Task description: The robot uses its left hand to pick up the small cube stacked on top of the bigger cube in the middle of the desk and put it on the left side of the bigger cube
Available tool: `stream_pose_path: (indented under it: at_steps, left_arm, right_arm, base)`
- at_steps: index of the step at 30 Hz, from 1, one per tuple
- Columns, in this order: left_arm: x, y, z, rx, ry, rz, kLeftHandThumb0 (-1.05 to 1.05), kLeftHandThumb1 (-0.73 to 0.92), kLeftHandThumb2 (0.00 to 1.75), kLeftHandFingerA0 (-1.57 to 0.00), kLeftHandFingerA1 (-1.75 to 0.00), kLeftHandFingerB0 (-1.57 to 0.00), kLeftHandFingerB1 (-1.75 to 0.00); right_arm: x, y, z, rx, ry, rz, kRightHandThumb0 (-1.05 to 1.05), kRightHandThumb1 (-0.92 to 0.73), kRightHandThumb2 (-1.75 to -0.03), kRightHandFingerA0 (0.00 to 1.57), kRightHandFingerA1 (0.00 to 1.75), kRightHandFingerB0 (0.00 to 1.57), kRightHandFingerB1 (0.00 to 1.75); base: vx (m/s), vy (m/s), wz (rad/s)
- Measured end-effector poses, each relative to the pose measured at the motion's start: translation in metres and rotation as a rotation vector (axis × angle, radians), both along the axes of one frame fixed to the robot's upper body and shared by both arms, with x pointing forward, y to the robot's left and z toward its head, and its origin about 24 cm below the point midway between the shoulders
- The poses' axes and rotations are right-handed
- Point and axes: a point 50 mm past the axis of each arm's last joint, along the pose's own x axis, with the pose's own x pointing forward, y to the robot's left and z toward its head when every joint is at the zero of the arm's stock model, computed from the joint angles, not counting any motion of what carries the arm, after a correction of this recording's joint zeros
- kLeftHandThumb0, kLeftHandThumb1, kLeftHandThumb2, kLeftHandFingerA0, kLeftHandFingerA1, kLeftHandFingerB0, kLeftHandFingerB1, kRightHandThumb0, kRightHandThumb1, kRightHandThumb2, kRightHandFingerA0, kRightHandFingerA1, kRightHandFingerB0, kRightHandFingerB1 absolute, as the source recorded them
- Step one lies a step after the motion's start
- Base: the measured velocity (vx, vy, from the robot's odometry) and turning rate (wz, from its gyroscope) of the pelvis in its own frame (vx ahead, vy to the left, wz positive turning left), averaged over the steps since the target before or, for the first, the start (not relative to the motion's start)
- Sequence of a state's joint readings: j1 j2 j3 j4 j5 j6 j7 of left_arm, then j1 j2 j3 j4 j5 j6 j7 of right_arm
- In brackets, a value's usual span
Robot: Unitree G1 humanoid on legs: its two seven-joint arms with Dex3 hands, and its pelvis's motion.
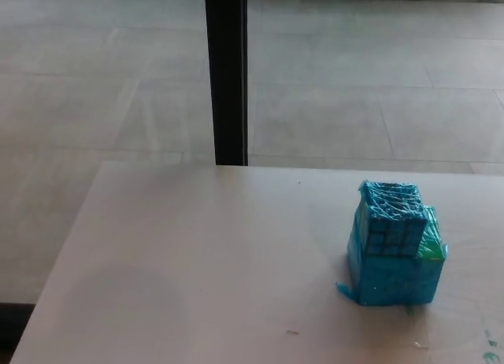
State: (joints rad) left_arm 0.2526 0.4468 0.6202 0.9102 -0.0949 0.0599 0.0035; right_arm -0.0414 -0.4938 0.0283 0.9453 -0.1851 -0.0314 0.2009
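Neither hand of the robot shows, so whether either is released or clenched cannot be told. Widest is the pale desk point(197, 261), mostly bare. Right of its centre sits the bigger cube point(394, 273), blue with a green patch and wrapped in crinkled film or tape. Stacked on it is the small cube point(390, 218), also blue. It looks light and rigid, but the wrap may be slippery; pinching its two opposite side faces seems safest.

small cube point(391, 219) atop bigger cube point(395, 271), on desk point(197, 277).
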Motion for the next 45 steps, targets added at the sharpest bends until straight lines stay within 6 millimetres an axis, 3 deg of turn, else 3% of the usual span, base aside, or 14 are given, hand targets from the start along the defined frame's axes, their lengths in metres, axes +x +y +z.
stream_pose_path:
  at_steps: [5,8,17,18,19,21,25,26,31,32,33,41,42,45]
  left_arm:
    - [0.018,0.011,0.017,0.065,-0.112,0.044,-0.72,0.82,0.65,-0.83,-0.94,-0.23,-0.29]
    - [0.059,0.013,0.041,0.142,-0.201,-0.069,-0.78,0.82,0.66,-0.33,-0.36,-0.21,-0.28]
    - [0.203,-0.024,0.144,0.417,-0.46,-0.517,-0.72,0.84,0.65,-0.17,-0.41,-0.15,-0.29]
    - [0.218,-0.034,0.156,0.443,-0.495,-0.564,-0.38,0.47,1.08,-0.03,-0.54,0.0,-0.5]
    - [0.231,-0.043,0.167,0.463,-0.528,-0.605,-0.82,0.86,0.66,-0.06,-0.56,-0.13,-0.35]
    - [0.247,-0.056,0.181,0.489,-0.568,-0.66,-0.79,0.67,1.03,-0.04,-0.5,-0.08,-0.36]
    - [0.283,-0.092,0.219,0.552,-0.667,-0.794,-0.83,0.86,0.67,-0.08,-0.44,-0.12,-0.28]
    - [0.291,-0.101,0.227,0.563,-0.689,-0.823,-0.86,0.68,1.06,-0.04,-0.46,-0.08,-0.33]
    - [0.323,-0.154,0.264,0.618,-0.78,-0.986,-0.83,0.67,1.09,0.0,-0.49,-0.06,-0.42]
    - [0.328,-0.165,0.27,0.628,-0.793,-1.02,-0.86,0.86,0.67,-0.05,-0.47,-0.13,-0.33]
    - [0.333,-0.179,0.277,0.64,-0.81,-1.062,-0.38,0.42,1.05,-0.05,-0.55,0.0,-0.49]
    - [0.355,-0.294,0.31,0.702,-0.88,-1.396,-0.38,0.4,1.04,-0.03,-0.53,0.0,-0.48]
    - [0.356,-0.315,0.313,0.712,-0.881,-1.459,-0.82,0.81,0.65,-0.17,-0.35,-0.22,-0.28]
    - [0.356,-0.36,0.318,0.743,-0.863,-1.594,-0.88,0.82,0.66,-0.18,-0.34,-0.22,-0.28]
  right_arm:
    - [0.003,-0.001,0.003,0.021,-0.002,0.033,-0.54,-0.26,-0.92,0.85,0.89,0.68,0.74]
    - [0.004,0.001,0.003,0.028,-0.005,0.042,-0.53,-0.33,-0.81,0.85,0.88,0.71,0.68]
    - [0.005,0.003,0.004,0.038,-0.004,0.06,-0.55,-0.33,-0.78,0.84,0.86,0.72,0.67]
    - [0.004,0.003,0.004,0.038,-0.003,0.06,-0.57,-0.34,-0.79,0.84,0.86,0.71,0.67]
    - [0.005,0.003,0.004,0.038,-0.002,0.06,-0.56,-0.34,-0.78,0.86,0.87,0.71,0.67]
    - [0.004,0.002,0.003,0.039,0.0,0.058,-0.56,-0.27,-0.9,0.82,0.86,0.68,0.72]
    - [0.004,0.002,0.003,0.039,0.002,0.056,-0.57,-0.35,-0.77,0.84,0.85,0.72,0.65]
    - [0.004,0.002,0.003,0.039,0.002,0.056,-0.54,-0.36,-0.76,0.82,0.83,0.72,0.63]
    - [0.004,0.002,0.003,0.039,0.002,0.057,-0.55,-0.37,-0.75,0.81,0.83,0.73,0.64]
    - [0.004,0.002,0.003,0.039,0.001,0.057,-0.56,-0.37,-0.75,0.82,0.81,0.74,0.63]
    - [0.004,0.002,0.003,0.039,0.002,0.057,-0.57,-0.38,-0.75,0.81,0.81,0.74,0.63]
    - [0.003,0.002,0.003,0.041,0.003,0.059,-0.57,-0.35,-0.76,0.83,0.84,0.73,0.64]
    - [0.003,0.002,0.003,0.042,0.004,0.059,-0.55,-0.31,-0.95,0.81,0.85,0.68,0.74]
    - [0.002,0.002,0.002,0.043,0.007,0.062,-0.58,-0.35,-0.79,0.83,0.85,0.72,0.66]
  base:
    - [0.0,0.0,0.0]
    - [0.0,-0.005,0.03]
    - [0.0,-0.001,0.01]
    - [0.0,0.0,0.0]
    - [0.0,0.0,0.0]
    - [0.0,0.0,0.0]
    - [0.0,0.0,0.0]
    - [0.0,0.0,0.0]
    - [0.0,0.0,0.0]
    - [0.0,0.0,0.0]
    - [0.0,0.0,0.0]
    - [0.0,0.0,0.0]
    - [0.0,0.0,0.0]
    - [0.0,0.0,0.0]
